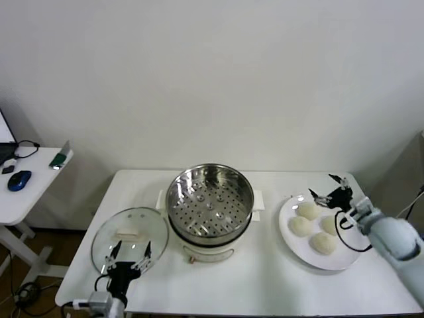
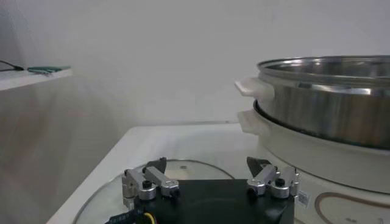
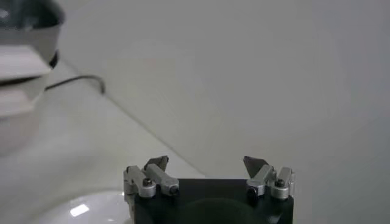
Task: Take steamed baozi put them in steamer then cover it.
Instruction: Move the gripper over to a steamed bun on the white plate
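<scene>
Several cream-white baozi (image 1: 307, 211) lie on a white plate (image 1: 289, 237) at the table's right. The steel steamer (image 1: 209, 207) stands empty at the centre, and also shows in the left wrist view (image 2: 323, 115). The glass cover (image 1: 129, 237) with its cream handle lies flat on the table left of the steamer, and also shows in the left wrist view (image 2: 183, 170). My right gripper (image 1: 329, 188) is open and empty, hovering over the plate's far edge, high above the baozi. My left gripper (image 1: 130, 253) is open and empty over the cover's near edge.
A white side table (image 1: 26, 192) at the far left holds a blue mouse (image 1: 19, 179) and cables. A dark cable (image 3: 79, 82) lies on the table beside the steamer base (image 3: 18, 115). A white wall stands behind the table.
</scene>
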